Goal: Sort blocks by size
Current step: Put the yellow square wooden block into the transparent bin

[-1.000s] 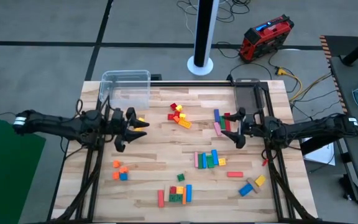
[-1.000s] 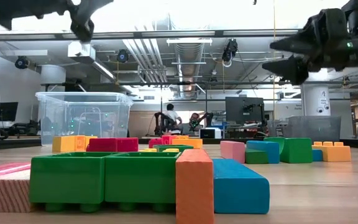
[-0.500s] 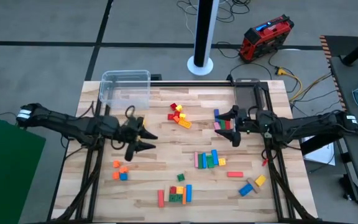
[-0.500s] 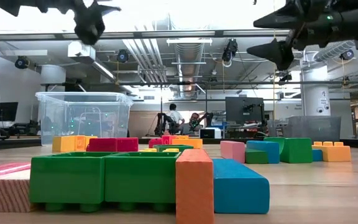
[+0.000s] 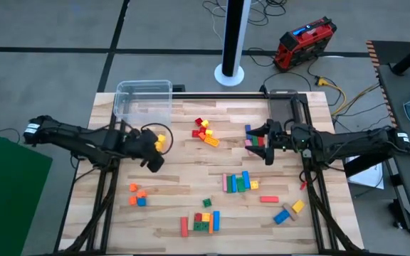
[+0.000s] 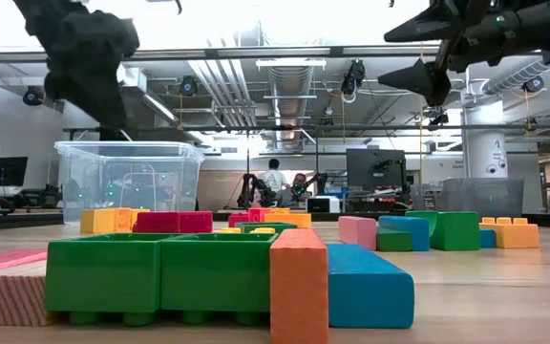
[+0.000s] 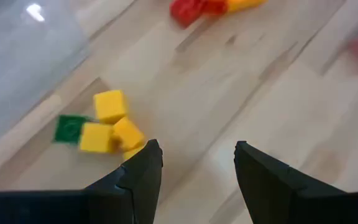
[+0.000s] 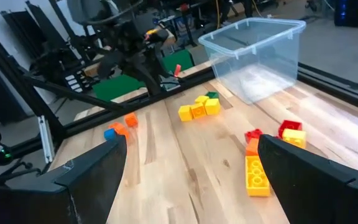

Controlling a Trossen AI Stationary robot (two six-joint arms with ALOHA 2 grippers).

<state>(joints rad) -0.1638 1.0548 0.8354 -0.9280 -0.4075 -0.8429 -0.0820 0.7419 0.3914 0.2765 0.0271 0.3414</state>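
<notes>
Blocks on table, tub beside

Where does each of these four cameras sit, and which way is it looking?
High view: overhead, angled down; both arms, left gripper, right gripper.
Low view: tabletop level, past green blocks into the room; arms overhead.
Left wrist view: down at yellow blocks; own open fingers.
Right wrist view: across the table; shares those yellow blocks and clear tub.

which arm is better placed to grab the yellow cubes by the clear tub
Left. The left gripper hangs open just beside the yellow cubes, which sit near the clear tub. The right gripper is across the table, over the blue and pink bars.
</notes>
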